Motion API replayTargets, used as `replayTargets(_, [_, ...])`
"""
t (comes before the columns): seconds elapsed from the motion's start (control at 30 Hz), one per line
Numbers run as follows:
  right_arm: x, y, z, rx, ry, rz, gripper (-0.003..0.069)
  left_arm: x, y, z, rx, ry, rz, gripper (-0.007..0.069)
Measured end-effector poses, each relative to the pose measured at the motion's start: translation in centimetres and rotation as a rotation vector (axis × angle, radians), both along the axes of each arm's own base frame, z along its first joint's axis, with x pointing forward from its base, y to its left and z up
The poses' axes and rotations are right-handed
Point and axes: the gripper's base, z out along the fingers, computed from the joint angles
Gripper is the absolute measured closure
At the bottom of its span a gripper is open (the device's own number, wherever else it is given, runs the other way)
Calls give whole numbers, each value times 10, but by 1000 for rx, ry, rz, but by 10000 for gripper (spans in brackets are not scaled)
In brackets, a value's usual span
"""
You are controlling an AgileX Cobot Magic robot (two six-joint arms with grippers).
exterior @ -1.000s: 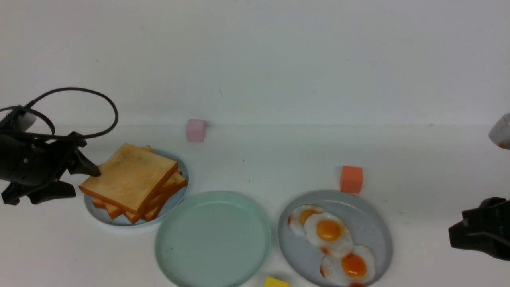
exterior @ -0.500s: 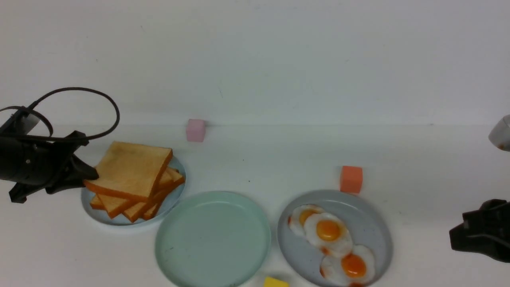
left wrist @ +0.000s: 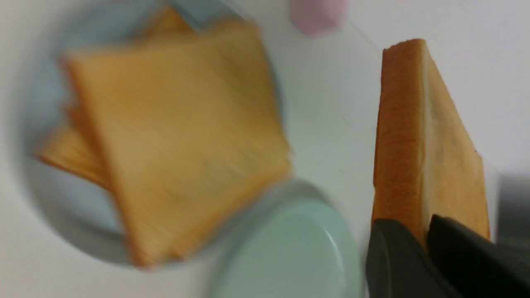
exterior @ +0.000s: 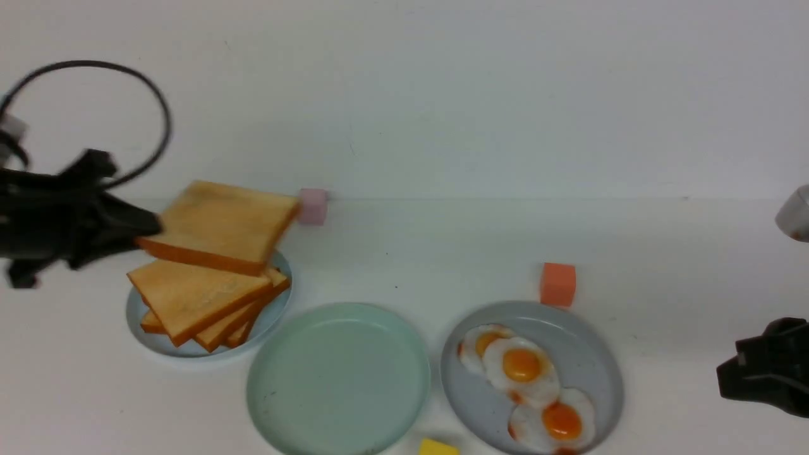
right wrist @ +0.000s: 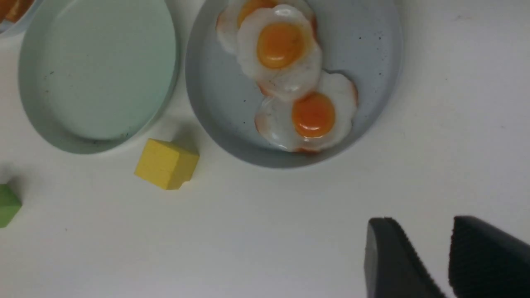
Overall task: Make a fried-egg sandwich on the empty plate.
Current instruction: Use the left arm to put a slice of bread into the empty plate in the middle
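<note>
My left gripper (exterior: 148,234) is shut on one edge of a golden toast slice (exterior: 221,224) and holds it in the air above the stack of toast (exterior: 196,297) on the small pale-blue plate (exterior: 146,333). The left wrist view shows the black fingers (left wrist: 393,248) pinching the held slice (left wrist: 418,136), with the stack (left wrist: 174,136) blurred beside it. The empty mint-green plate (exterior: 338,379) lies at front centre. Three fried eggs (exterior: 521,366) lie on the grey plate (exterior: 594,360). My right gripper (exterior: 727,379) is open and empty, right of the grey plate. No sandwich is in view.
A pink cube (exterior: 311,205) sits at the back, partly behind the held toast. An orange cube (exterior: 557,284) is behind the grey plate. A yellow cube (right wrist: 165,164) lies in front, between the two big plates, and a green cube (right wrist: 7,205) to the left of it, nearer the front.
My left gripper closed on the top toast slice and lifted it up off the stack. The right arm has barely moved.
</note>
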Motion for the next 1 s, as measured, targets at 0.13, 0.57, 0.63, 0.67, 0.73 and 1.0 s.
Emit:
replayTargets(0.13, [0, 0, 0, 0, -2, -1, 417, -24, -40, -24, -31, 50, 8, 528])
replayTargets(0.57, [2, 0, 1, -1, -21, -5, 417, -48, -89, -76, 97, 93, 107, 528])
replayTargets(0.63, [2, 0, 1, -1, -21, -5, 417, -48, -93, -83, 102, 118, 94, 528])
replayTargets(0.67, [2, 0, 1, -1, -21, -5, 417, -47, -93, -86, 101, 133, 99, 528])
replayTargets(0.73, [2, -1, 1, -4, -22, -5, 417, -46, -93, -92, 103, 158, 111, 526])
replayTargets(1.0, [2, -2, 1, -23, -27, -3, 394, -46, -94, -93, 106, 162, 106, 314])
